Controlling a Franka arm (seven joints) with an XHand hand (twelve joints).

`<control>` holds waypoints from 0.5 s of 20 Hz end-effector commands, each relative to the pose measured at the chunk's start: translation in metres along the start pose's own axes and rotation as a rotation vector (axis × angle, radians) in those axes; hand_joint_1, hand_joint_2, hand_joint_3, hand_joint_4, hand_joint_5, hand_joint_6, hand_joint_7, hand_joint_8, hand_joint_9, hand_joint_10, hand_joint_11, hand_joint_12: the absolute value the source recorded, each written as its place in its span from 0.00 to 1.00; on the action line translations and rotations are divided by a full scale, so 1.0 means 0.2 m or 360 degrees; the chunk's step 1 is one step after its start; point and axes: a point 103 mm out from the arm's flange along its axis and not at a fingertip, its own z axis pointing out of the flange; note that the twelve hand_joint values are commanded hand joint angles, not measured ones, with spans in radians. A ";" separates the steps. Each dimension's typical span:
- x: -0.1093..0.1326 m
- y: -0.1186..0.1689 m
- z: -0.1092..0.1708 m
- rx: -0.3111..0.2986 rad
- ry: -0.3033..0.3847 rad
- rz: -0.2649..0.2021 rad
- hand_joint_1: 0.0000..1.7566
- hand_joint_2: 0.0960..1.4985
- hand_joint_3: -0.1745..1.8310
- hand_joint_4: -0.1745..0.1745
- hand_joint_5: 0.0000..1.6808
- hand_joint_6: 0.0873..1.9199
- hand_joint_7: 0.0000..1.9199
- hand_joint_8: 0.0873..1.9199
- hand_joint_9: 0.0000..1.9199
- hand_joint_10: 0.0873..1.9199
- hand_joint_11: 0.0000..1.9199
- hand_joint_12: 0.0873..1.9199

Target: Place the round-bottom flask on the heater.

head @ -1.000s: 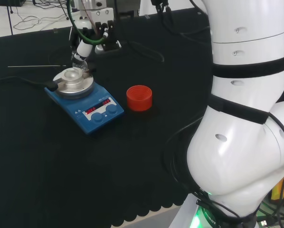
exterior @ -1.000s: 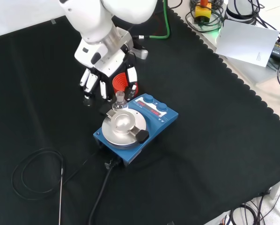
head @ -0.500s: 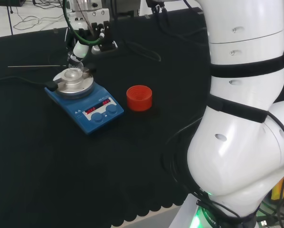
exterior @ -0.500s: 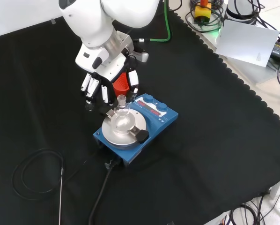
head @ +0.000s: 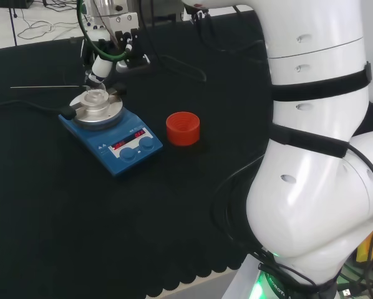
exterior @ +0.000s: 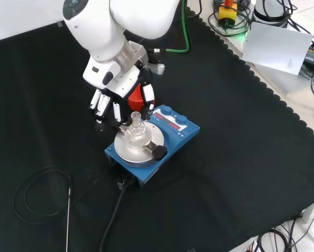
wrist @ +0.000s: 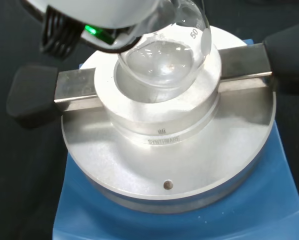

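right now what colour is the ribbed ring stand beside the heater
Red; the ring stand shows best in the head view, right of the blue heater.

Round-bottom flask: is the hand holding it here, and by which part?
Yes. The hand pinches the round-bottom flask at its neck, between the thumb and fingers, with the bulb over the well of the heater.

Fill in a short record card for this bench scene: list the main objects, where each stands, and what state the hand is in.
Flask: clear glass round-bottom flask, bulb in the metal bowl of the heater
Heater: blue hotplate with round silver block, on the black cloth
Stand: red ribbed ring, right of the heater in the head view, nothing on it
Hand: black and white hand, fingers curled at the flask's neck
Task status: flask in the bowl, not yet released
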 end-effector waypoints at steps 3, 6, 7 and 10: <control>-0.03 -0.01 0.02 0.0002 0.0018 -0.0022 0.62 0.37 0.52 1.00 0.67 0.52 0.10 0.30 0.27 0.28 0.17 0.68; -0.03 0.00 0.02 0.0004 0.0020 -0.0025 0.62 0.37 0.52 1.00 0.67 0.52 0.10 0.30 0.27 0.28 0.17 0.68; -0.02 0.01 0.02 0.0011 0.0030 -0.0024 0.62 0.38 0.51 1.00 0.67 0.51 0.10 0.30 0.27 0.28 0.17 0.68; -0.01 0.02 0.03 0.0019 0.0049 -0.0019 0.61 0.46 0.41 1.00 0.65 0.48 0.09 0.30 0.26 0.29 0.16 0.69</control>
